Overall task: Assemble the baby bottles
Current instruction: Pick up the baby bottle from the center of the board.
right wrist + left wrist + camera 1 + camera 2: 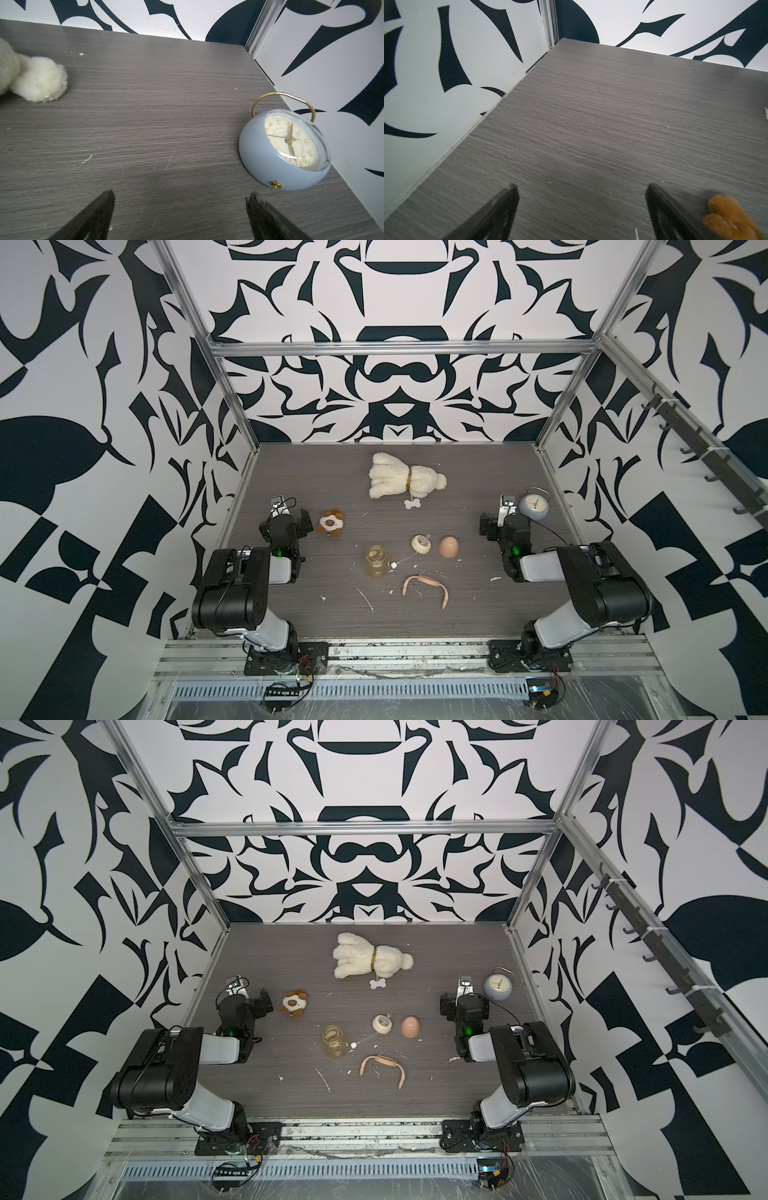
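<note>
— Both grippers are seen spread wide and empty: nothing is held between the jaws of the left gripper (582,187) or the right gripper (180,194), and only bare table (591,124) is seen there.

— How much is judged to be done?

— Nothing, it appears. In both top views all four parts are laid apart near the middle of the frame. The amber bottle body (376,560) is stood upright at centre, mouth open. The cream collar (421,544) is laid to its upper right, with its straw (405,561) trailed back to just beside the body. The peach dome cap (449,546) is set further right, and the peach handle piece (426,587) lower down.

— What is left, then?

— Handle piece, collar and cap are all yet to be fitted.

— Can any writing be read?

— Only the numerals on the pale-blue clock (291,143). No brand is made out, and the pale marks on the bottle body are too small to be read.
</note>
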Motion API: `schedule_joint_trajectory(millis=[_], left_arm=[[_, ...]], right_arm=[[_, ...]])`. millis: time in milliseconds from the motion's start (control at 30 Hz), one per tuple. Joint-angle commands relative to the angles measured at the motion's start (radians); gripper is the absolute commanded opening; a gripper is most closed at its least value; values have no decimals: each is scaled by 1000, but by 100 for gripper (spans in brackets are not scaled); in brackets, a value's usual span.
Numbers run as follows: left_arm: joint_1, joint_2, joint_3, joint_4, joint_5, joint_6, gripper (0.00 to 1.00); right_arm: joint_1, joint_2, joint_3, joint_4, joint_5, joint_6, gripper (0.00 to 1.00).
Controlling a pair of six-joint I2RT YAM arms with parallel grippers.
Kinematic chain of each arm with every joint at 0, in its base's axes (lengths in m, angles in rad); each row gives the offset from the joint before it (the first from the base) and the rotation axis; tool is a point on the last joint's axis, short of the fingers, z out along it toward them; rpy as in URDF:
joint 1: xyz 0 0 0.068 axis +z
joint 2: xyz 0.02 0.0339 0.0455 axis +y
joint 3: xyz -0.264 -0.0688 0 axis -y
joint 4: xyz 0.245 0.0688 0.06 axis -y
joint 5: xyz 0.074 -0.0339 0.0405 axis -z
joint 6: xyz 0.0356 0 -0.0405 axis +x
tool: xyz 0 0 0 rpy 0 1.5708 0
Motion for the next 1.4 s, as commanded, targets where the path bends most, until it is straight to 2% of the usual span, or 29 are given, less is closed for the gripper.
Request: schedule_joint_trajectory(millis=[0,367,433,567,600,633,700,733,767,800,833,900,967,1033,1067,1200,1367], left_arm=[[6,-9,12,12,7,4,99],[7,-9,13,13,12,3,99],[7,-27,12,22,35,22,99],[-1,-240,94,-341,96,9,99],[-3,-292,100,-382,121,-7,99],[-3,-349,111,-433,117,-85,99],[-3,-416,178,-634,96,-275,99],[-3,-428,225,-737,143,-319,99],[-4,-426,256,-781,222,-315,99],[-7,-421,273,-792,338,-299,99],[-15,-417,284,-805,406,-294,99],[-32,-422,300,-849,443,-304,99],[-33,-431,290,-845,503,-322,99],[-32,-423,303,-860,576,-328,99],[-32,-416,309,-874,601,-329,99],[-35,-439,270,-854,634,-368,99],[-50,-476,222,-870,651,-381,99]], right_arm=[[2,-16,-2,36,12,11,100],[3,-19,-3,39,16,15,100],[15,-55,1,14,-2,-4,100],[152,-232,84,-267,69,-102,100],[177,-270,106,-332,93,-80,100],[192,-309,144,-429,76,-40,100],[202,-369,203,-575,-54,-23,100],[211,-404,201,-596,-161,-41,100],[215,-439,184,-596,-244,-46,100],[216,-488,160,-593,-355,-53,100],[219,-531,143,-591,-491,-74,100],[274,-590,121,-589,-696,-117,100],[403,-597,100,-531,-773,-174,100],[521,-525,144,-573,-833,-267,100],[546,-481,176,-605,-855,-286,99],[575,-363,260,-638,-974,-338,100],[620,-200,392,-706,-963,-409,100]])
